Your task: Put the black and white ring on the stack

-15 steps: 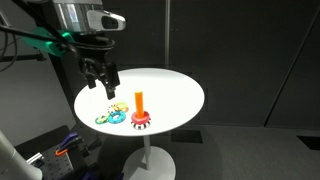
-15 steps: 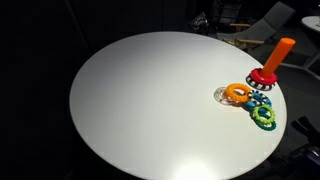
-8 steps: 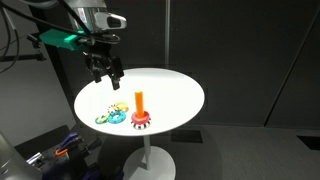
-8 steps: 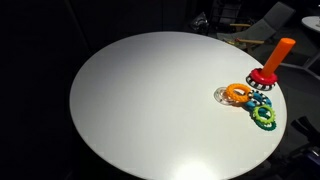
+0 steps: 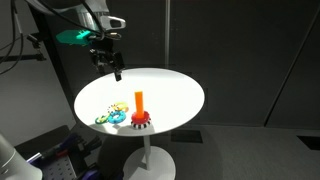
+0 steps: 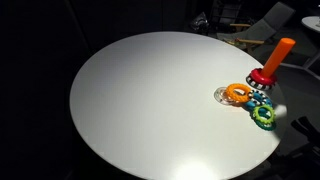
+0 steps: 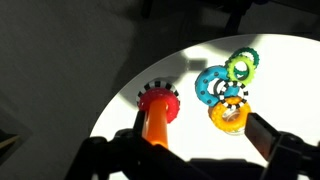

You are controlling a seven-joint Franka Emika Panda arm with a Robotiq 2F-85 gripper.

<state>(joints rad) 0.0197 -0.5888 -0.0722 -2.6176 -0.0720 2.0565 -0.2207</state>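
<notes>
Hovering end effector (image 5: 116, 71) (jaws apart) above stack (image 5: 140, 104).

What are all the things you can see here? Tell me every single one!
table: one, white, round, on a single white leg.
stack: one, an orange peg upright on a red base, near the table's edge.
black and white rings: two, black with white patches, one seemingly around the red base at the foot of the peg, one on the orange ring.
orange ring: one, orange-yellow, flat on the table beside the stack.
blue-teal ring: one, touching the orange ring.
green rings: two, one lime and one darker, at the far end of the cluster from the stack.
robot arm: one, dark with a green part, raised over the table's edge.
fingers: two, dark, spread apart, holding nothing.
</notes>
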